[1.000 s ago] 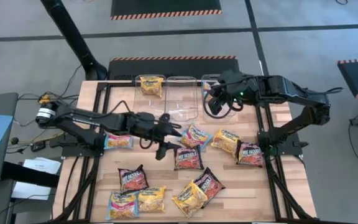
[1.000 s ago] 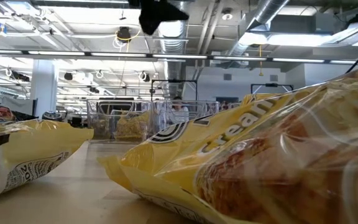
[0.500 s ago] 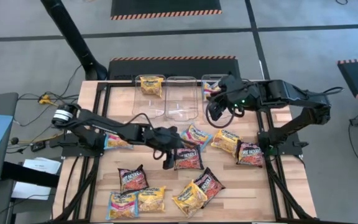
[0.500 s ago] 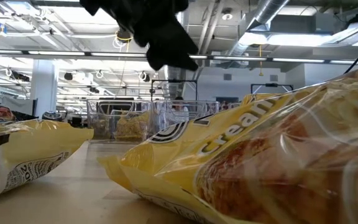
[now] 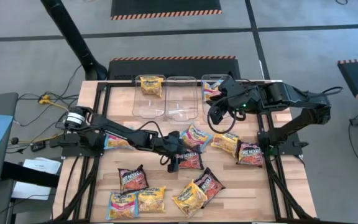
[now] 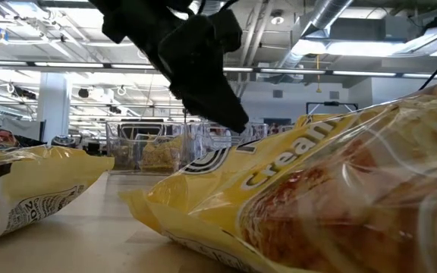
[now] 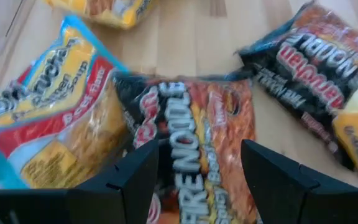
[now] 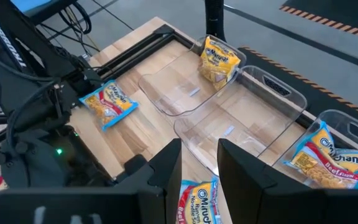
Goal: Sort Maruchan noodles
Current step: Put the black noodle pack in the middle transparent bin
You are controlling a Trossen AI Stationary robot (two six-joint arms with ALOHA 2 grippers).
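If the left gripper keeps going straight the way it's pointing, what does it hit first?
Most likely the dark Fire Noodle packet: the left gripper, jaws open, points at it with the packet between its fingers. How far off it is remains unclear.

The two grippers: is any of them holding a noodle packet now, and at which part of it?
Nothing is held. The left gripper is open above a dark packet; the right gripper is open and empty.

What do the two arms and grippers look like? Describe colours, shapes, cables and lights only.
Both arms are matte black, built of slim jointed segments. The left arm has a silver-white ring near its base and black cables along it. The right arm shows a small green light. The left gripper and right gripper have flat, angular black fingers.
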